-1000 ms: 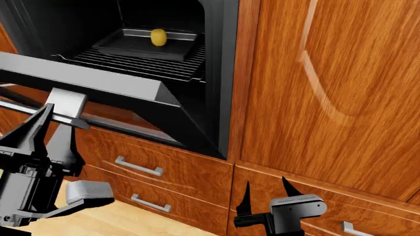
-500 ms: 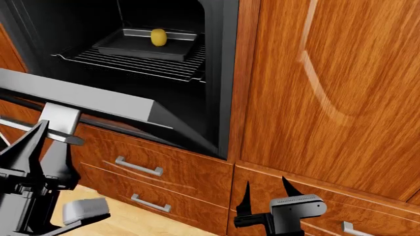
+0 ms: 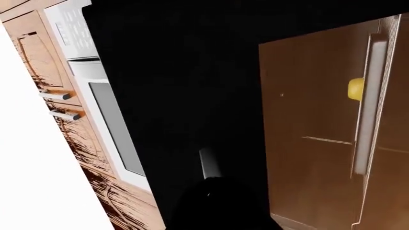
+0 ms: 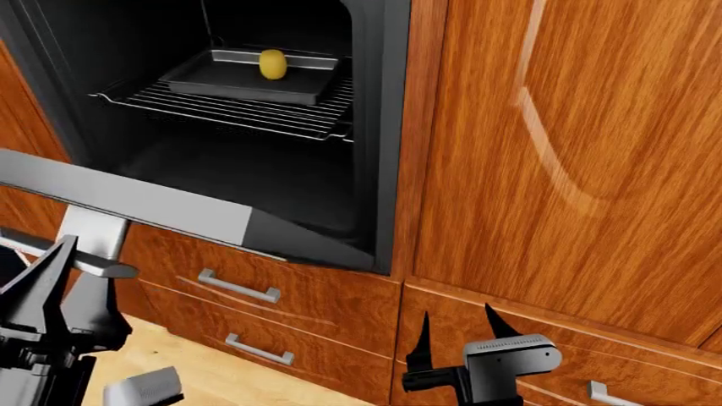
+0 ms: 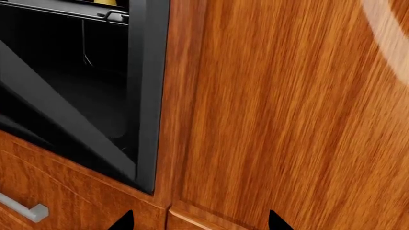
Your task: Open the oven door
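Observation:
The oven door (image 4: 135,201) is hinged along its lower edge and hangs partly open, tilted out and down from the black oven cavity (image 4: 226,161). Its grey bar handle (image 4: 113,268) runs along the free edge at the lower left. My left gripper (image 4: 81,269) straddles that bar with its dark fingers closed around it. In the left wrist view the door's dark panel (image 3: 179,96) fills most of the picture and a dark gripper finger shows at the bottom centre. My right gripper (image 4: 457,326) hangs open and empty in front of the wooden drawers, well right of the oven; its two fingertips show in the right wrist view (image 5: 199,220).
Inside the oven a dark baking tray (image 4: 248,78) with a yellow item (image 4: 272,64) rests on a wire rack (image 4: 243,110). Wooden drawer fronts with silver handles (image 4: 238,286) sit below the oven. A tall reddish cabinet door (image 4: 564,152) stands to the right. Light wooden floor (image 4: 215,376) lies below.
The oven door has swung further down and outward. My left gripper has dropped lower with the handle. The right gripper has not moved.

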Available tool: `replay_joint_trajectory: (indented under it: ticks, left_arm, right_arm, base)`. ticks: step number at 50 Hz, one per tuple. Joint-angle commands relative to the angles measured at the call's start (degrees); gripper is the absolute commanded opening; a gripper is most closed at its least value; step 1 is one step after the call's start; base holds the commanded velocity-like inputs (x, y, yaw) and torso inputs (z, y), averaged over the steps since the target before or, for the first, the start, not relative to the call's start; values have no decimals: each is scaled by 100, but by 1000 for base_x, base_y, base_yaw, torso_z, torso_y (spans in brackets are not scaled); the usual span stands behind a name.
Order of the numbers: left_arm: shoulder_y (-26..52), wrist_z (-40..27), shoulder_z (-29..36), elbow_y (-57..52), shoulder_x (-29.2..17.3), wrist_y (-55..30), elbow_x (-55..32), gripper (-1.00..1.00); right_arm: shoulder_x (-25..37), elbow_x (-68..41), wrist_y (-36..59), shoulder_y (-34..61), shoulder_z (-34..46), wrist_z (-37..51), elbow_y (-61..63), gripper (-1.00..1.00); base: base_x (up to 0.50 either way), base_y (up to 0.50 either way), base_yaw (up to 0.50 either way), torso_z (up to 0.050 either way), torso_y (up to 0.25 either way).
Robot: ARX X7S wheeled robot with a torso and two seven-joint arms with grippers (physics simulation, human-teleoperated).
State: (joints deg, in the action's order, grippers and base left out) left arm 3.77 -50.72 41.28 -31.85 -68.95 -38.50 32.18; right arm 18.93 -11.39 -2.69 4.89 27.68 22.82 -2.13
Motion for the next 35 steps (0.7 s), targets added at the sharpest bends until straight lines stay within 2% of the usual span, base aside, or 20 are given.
replay_joint_trajectory:
  ticks: [1, 35]
  left_arm:
    - [-54, -764, -386, -126, -133, -405, 540, -100]
    - [-755, -1596, -350, 388, 30, -415, 396, -100]
  right_arm:
    - [8, -18, -12, 10, 12, 7, -30, 100]
    - [34, -9, 15, 19, 57, 69, -4, 100]
  base:
    - [-12, -4, 3, 0, 0]
    - [-3, -1, 3, 1, 3]
